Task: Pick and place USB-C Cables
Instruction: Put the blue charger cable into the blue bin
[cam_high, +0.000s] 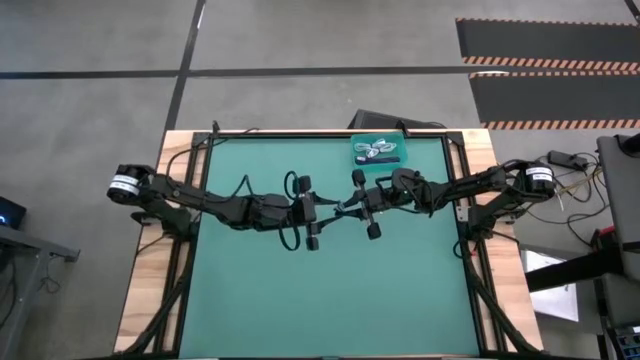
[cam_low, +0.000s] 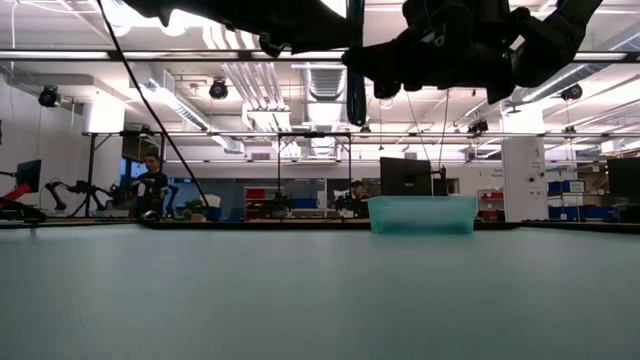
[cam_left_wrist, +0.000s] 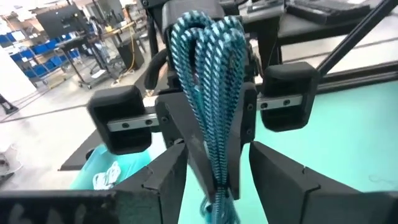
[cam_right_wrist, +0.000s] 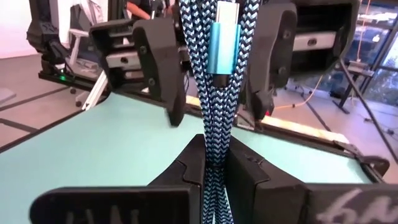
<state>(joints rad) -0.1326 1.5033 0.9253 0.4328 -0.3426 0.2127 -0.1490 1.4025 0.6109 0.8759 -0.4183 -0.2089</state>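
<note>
Right pincer (cam_right_wrist: 214, 171) clamps a blue braided cable (cam_right_wrist: 219, 99) in mid-air above the tabletop (cam_high: 330, 290); left pincer (cam_left_wrist: 214, 180) stands open around its far end, probably mid-handover. Farther back, a bin (cam_high: 381, 151) holds white coils (cam_high: 377, 152); this cable remains undelivered.

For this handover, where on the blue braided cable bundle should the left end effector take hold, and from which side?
On the blue braided cable bundle, probably the straight strands beyond where the right end effector clamps it, short of the metal plug. Come head-on from the opposite side, with the open left end effector straddling the bundle's thin width.
</note>
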